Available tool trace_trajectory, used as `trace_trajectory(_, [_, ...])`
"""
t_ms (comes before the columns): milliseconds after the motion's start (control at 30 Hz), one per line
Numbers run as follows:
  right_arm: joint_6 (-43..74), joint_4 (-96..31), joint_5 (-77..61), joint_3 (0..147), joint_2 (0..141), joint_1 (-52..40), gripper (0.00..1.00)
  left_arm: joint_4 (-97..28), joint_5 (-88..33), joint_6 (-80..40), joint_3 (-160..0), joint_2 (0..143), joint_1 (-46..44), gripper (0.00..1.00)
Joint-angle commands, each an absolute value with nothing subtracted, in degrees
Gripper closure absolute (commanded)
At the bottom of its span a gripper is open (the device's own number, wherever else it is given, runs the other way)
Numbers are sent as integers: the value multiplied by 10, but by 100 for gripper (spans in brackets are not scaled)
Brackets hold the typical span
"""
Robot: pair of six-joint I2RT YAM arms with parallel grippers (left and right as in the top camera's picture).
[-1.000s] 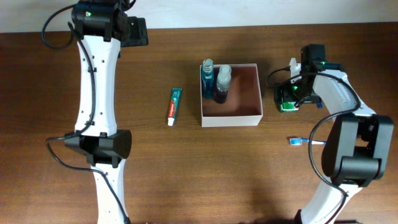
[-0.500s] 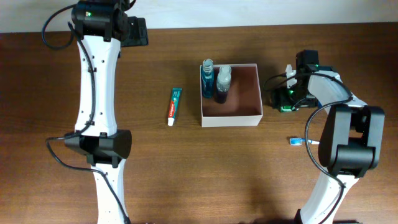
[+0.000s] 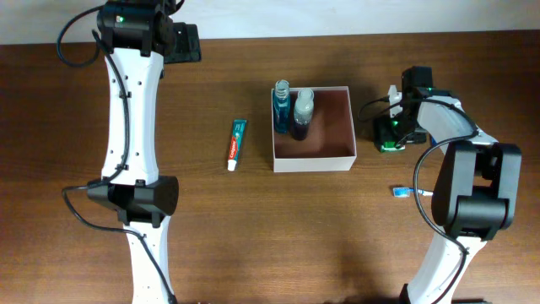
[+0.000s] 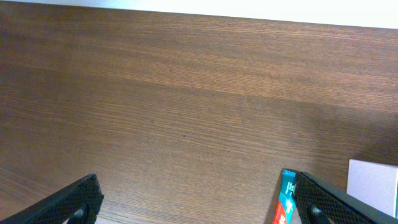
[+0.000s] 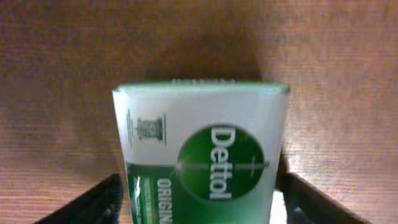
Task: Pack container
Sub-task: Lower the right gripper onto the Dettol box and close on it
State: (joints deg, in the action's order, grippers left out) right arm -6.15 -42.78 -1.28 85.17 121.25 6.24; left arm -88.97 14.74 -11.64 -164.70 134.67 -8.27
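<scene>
The container (image 3: 314,160), a square white box with a pinkish-brown inside, sits mid-table and holds a blue bottle (image 3: 281,105) and a dark bottle (image 3: 303,114) at its left wall. My right gripper (image 3: 390,135) is just right of the container, low on the table, with its fingers (image 5: 199,199) closing around a green-and-white Dettol soap box (image 5: 202,155). My left gripper (image 4: 196,205) is open and empty, high at the back left (image 3: 187,44).
A toothpaste tube (image 3: 236,142) lies left of the container; its end shows by my left gripper's right finger (image 4: 286,199). A small blue toothbrush (image 3: 403,192) lies at the front right. The container's corner (image 4: 373,183) shows at the left wrist view's right edge.
My right arm came down and its gripper settled over the soap box. The left arm, container and other items have not moved.
</scene>
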Motion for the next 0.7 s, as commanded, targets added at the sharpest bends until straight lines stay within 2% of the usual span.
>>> trace_trajectory(0, [-55,-422,-8,849,1227,64,35,-890,143,-122,-1654,1340,-81,1])
trace_trajectory(133, [-55,-419,-8,849,1227,64,42,-890,143,-122,-1654,1340,-81,1])
trace_trajectory(333, [-55,-418,-8,850,1227,64,59,-890,143,-122,-1654,1340,-81,1])
trace_trajectory(667, [-33,-510,-20,917,1225,64,63,-890,143,-122,-1654,1340,-81,1])
